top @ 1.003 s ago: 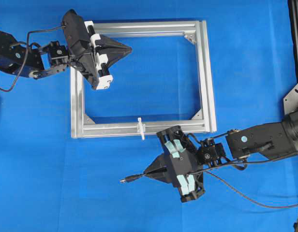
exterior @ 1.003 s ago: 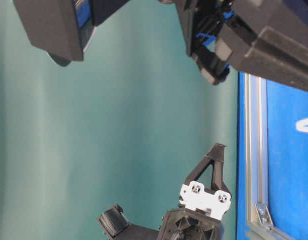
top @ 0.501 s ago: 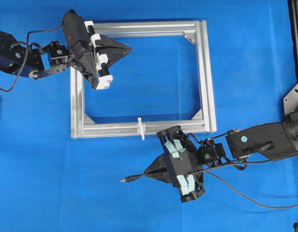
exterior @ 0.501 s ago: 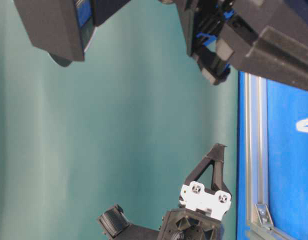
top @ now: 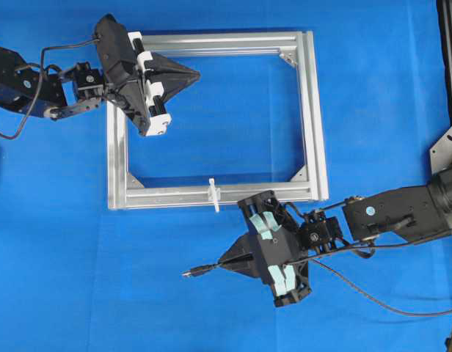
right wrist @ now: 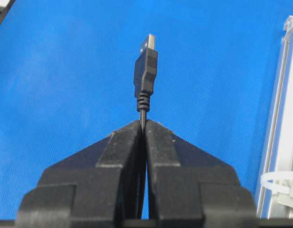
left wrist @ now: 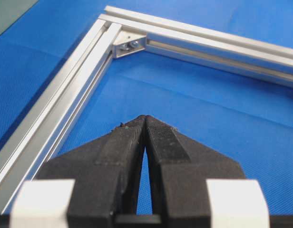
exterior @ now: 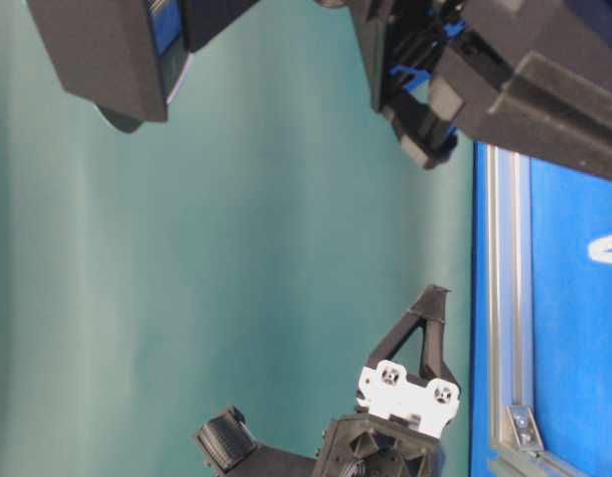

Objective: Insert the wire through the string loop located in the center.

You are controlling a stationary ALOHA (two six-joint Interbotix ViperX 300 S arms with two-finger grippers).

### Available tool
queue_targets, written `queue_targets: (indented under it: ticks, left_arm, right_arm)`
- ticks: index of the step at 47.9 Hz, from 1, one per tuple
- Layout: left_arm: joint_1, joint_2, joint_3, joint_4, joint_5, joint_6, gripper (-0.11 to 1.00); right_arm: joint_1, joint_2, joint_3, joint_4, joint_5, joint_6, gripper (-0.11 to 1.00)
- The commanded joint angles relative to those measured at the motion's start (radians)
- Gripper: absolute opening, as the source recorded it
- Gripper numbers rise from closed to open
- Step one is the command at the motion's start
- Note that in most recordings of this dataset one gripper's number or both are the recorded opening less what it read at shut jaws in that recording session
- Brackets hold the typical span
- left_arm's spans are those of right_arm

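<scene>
Right gripper (top: 224, 262) clamped on the wire (top: 373, 292) just behind its plug (top: 191, 273), fingers pressed together around the thin black cable. From overhead, plug sticking out past the fingertips toward the left, over bare blue mat (top: 79, 279), below the frame (top: 312, 110) and well apart from it. Rest of the wire trailing back under the right arm and curving off toward the right edge. In the right wrist view, plug (right wrist: 146, 66) standing straight out beyond the closed fingers (right wrist: 120, 156), metal end foremost, with the frame rail (right wrist: 284, 128) off to the right.

Loop (top: 213, 194) upright on the frame's near rail, about midway along it, up and slightly right of the plug, near but not touching; nothing threaded through it. Seen also as a white band (right wrist: 278, 183) at the lower right of the right wrist view, beside the gripper rather than ahead of the plug.

Left gripper (top: 194, 73) shut on nothing, tips meeting, hanging inside the frame's upper left corner. In the left wrist view, fingers (left wrist: 127, 142) together over the mat, a corner bracket (left wrist: 130, 43) ahead.
</scene>
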Motion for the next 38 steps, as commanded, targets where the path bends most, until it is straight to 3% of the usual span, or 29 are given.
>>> queue_targets:
  ticks: [1,19,38]
  left_arm:
    - [-0.002,-0.034,-0.008,0.002,-0.005,0.000,0.00]
    - [-0.002,-0.034,-0.008,0.002,-0.005,0.000,0.00]
    - [-0.002,-0.035,-0.008,0.002,-0.005,-0.002,0.00]
  right_arm:
    - [0.002,-0.028,-0.020,-0.002,-0.008,0.000,-0.03]
    - [0.002,-0.037,-0.008,-0.002,-0.002,0.000,-0.03]
    - [0.002,-0.155,0.137,0.003,-0.006,0.003,-0.03]
